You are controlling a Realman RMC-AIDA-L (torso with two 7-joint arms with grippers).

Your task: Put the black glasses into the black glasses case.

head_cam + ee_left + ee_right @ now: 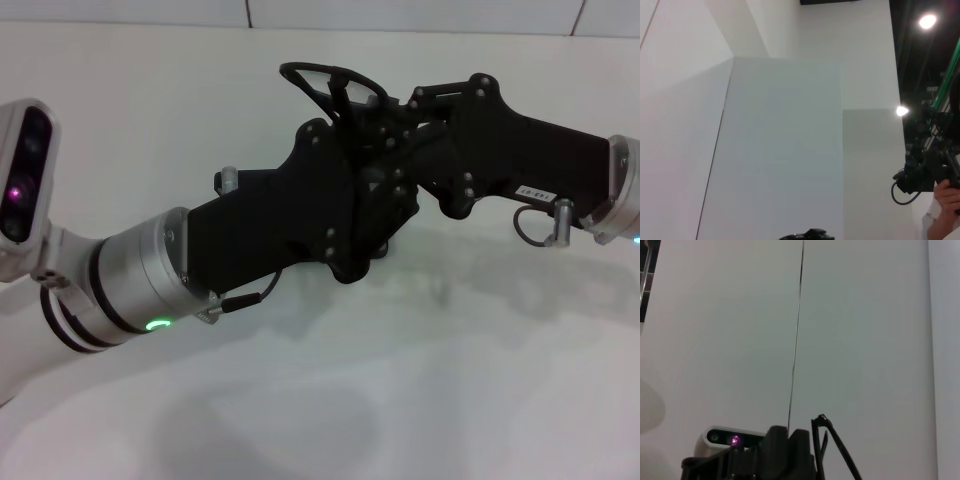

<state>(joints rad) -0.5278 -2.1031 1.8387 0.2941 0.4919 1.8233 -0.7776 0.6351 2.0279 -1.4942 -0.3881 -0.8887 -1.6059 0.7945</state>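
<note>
The black glasses [333, 82] are held up in the air at the top centre of the head view, lenses tilted. They stick out of the spot where my two grippers meet. My left gripper [345, 128] reaches in from the lower left and my right gripper [388, 112] from the right, their black bodies overlapping. I cannot tell which one grips the frame. In the right wrist view a thin black frame part [832, 445] rises beside the left gripper's body [785, 450]. The black glasses case is out of view.
A white tabletop [400, 400] lies below both arms, with a white tiled wall [420, 12] behind. The left wrist view looks up at white wall panels [780, 140], ceiling lights and a person's hand [946, 196] at the far right.
</note>
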